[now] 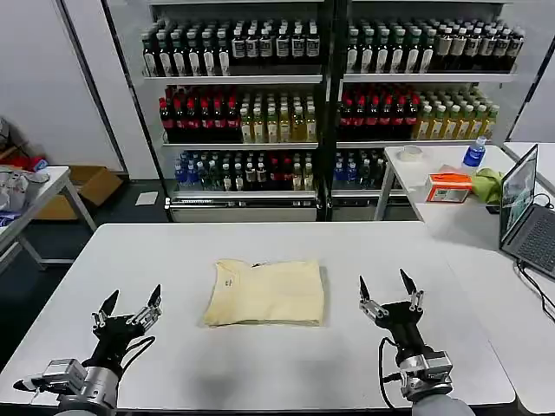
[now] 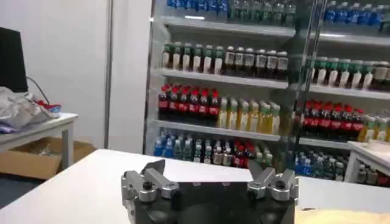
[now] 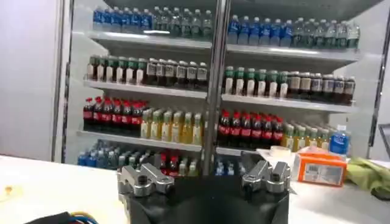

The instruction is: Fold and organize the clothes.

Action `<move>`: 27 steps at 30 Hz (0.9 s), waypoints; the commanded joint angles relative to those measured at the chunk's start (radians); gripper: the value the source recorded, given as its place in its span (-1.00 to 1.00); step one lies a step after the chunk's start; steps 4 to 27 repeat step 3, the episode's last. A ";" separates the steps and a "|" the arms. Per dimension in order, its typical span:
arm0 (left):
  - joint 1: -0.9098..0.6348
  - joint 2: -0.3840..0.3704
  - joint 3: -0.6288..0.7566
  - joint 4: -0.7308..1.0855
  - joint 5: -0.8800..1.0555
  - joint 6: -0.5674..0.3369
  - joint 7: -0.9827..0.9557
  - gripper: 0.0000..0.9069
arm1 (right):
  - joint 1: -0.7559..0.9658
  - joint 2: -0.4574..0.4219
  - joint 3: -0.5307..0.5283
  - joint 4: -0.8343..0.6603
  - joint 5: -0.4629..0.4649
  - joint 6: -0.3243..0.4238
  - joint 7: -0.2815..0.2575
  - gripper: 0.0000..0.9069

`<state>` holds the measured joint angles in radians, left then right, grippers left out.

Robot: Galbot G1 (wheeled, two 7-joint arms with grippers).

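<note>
1. The pale yellow, soft thin short-sleeved T-shirt (image 1: 264, 293) lies folded into a flat, roughly square bundle near the middle of the white, smooth tabletop (image 1: 260, 364), with a small neck label showing on its left part.
2. The left tool (image 1: 130, 309) hovers over the tabletop's near left part, well apart from the T-shirt, its two dark pointed fingers spread wide with nothing between them.
3. The right tool (image 1: 386, 288) hovers over the near right part, beside the T-shirt but clear of it, its fingers likewise spread wide and bare of any load.
4. In the wrist views each tool shows grey metal knuckles on a black body, left (image 2: 210, 176) and right (image 3: 204, 176), both gaping.
5. Nothing lies between either tool and the T-shirt; the tabletop around the fabric is bare.
6. Behind the tabletop stand glass-fronted shelves of bottles (image 1: 321, 104) in rows: dark, red-capped, yellow and blue.
7. To the right, a second white table (image 1: 434, 165) carries an orange box (image 1: 449, 187), a blue-capped bottle (image 1: 474, 153), a crumpled green cloth (image 1: 488, 184) and an open laptop (image 1: 525, 208).
8. At far left a brown cardboard box (image 1: 87, 186) sits on the floor.
</note>
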<state>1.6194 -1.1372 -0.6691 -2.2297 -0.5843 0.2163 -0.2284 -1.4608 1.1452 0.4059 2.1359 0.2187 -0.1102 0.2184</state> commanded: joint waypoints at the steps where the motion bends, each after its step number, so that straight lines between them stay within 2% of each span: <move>1: -0.002 0.002 -0.002 0.004 0.000 0.000 0.001 1.00 | 0.010 0.013 -0.009 -0.003 0.017 -0.038 0.014 1.00; 3: -0.003 0.003 -0.003 0.005 0.000 0.000 0.001 1.00 | 0.015 0.013 -0.015 -0.018 -0.007 -0.005 0.003 1.00; 27: -0.003 0.003 -0.003 0.005 0.000 0.000 0.001 1.00 | 0.015 0.013 -0.015 -0.018 -0.007 -0.005 0.003 1.00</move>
